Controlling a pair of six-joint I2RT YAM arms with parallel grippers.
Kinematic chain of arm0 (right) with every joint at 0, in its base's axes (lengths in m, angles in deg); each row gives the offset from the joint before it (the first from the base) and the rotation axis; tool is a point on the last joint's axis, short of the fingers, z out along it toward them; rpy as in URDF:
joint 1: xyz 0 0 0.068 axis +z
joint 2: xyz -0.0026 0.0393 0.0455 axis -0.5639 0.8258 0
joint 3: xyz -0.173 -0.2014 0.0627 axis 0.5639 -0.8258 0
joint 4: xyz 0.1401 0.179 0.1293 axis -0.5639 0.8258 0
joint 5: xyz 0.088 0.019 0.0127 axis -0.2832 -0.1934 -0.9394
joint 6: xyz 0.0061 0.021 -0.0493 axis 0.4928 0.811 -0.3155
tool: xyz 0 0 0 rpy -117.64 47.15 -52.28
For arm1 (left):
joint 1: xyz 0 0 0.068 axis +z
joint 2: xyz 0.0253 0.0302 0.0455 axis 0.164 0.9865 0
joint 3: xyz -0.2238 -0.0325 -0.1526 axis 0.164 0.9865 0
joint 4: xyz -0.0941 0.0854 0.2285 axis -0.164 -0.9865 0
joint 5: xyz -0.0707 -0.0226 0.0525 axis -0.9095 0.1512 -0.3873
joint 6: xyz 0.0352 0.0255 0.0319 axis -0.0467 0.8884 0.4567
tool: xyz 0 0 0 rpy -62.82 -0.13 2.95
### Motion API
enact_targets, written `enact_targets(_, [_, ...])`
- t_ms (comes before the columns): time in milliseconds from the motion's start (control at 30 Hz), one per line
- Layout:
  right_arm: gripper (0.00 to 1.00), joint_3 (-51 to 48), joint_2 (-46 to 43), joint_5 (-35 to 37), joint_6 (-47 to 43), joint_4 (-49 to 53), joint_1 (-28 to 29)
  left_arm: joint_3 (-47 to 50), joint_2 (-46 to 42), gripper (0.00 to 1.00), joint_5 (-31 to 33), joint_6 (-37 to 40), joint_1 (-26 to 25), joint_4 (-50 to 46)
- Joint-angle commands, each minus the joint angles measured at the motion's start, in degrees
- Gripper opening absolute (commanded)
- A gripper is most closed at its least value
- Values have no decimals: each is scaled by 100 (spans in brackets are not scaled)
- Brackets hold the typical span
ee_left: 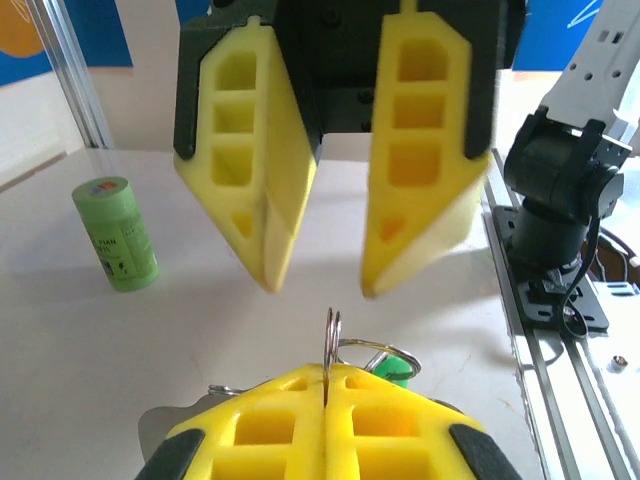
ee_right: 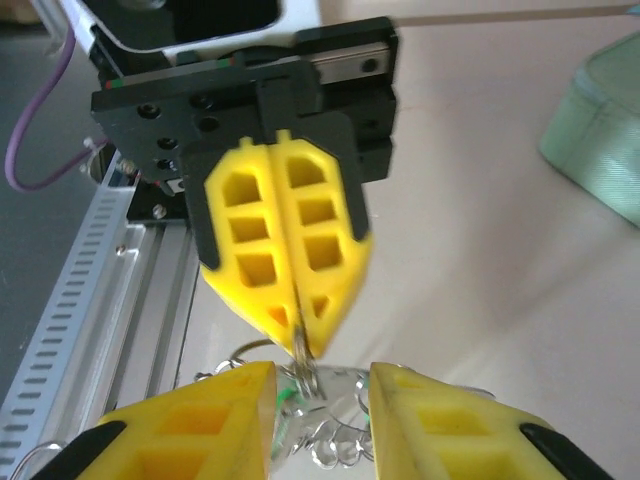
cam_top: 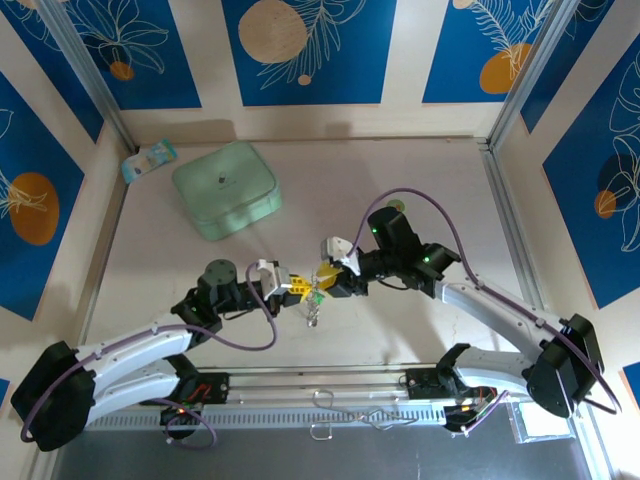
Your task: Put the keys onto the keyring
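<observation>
From above, the left end effector [cam_top: 296, 287] and right end effector [cam_top: 330, 283] met nose to nose over the table [cam_top: 420, 330]. The keyring [cam_top: 315, 303] dangled between them, presumably lifted to hang free for threading. Left wrist: it was clamped tight on the keyring's edge, a green key [ee_left: 392, 368] just behind. Right wrist: fingers stood partly apart, flanking the keyring, gripping nothing.

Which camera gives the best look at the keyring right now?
The right wrist view: the keyring is close, its ring pinched by the left fingers with chain links hanging below. The left wrist view shows the ring edge-on; the top view, a small dangling glint.
</observation>
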Motion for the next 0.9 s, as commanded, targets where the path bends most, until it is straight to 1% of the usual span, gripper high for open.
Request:
enact_targets(0, [32, -231, -131, -456, 408, -428, -68, 176, 102, 0, -51, -339, 0, 1017])
enact_targets(133, [32, -369, -97, -434, 501, -575, -68, 283, 232, 0, -97, -485, 2, 1436])
enact_targets(300, [29, -361, 46, -471, 511, -598, -35, 288, 289, 0, -93, -512, 3, 1527])
enact_targets(367, [26, -362, 92, -431, 511, -607, -26, 285, 299, 0, -112, -532, 2, 1546])
enact_targets(467, [18, -332, 141, -398, 511, -614, -17, 292, 312, 0, -133, -540, -2, 1554])
enact_targets(567, [13, -298, 188, -390, 502, -616, -15, 281, 325, 0, -159, -557, 0, 1585])
enact_targets(700, [12, -261, 246, -389, 501, -624, 10, 272, 359, 0, -188, -567, 2, 1624])
enact_targets(800, [13, -230, 286, -394, 501, -639, 46, 272, 378, 0, -201, -576, -2, 1669])
enact_targets(867, [11, -223, 292, -407, 502, -660, 59, 272, 369, 0, -162, -576, 3, 1661])
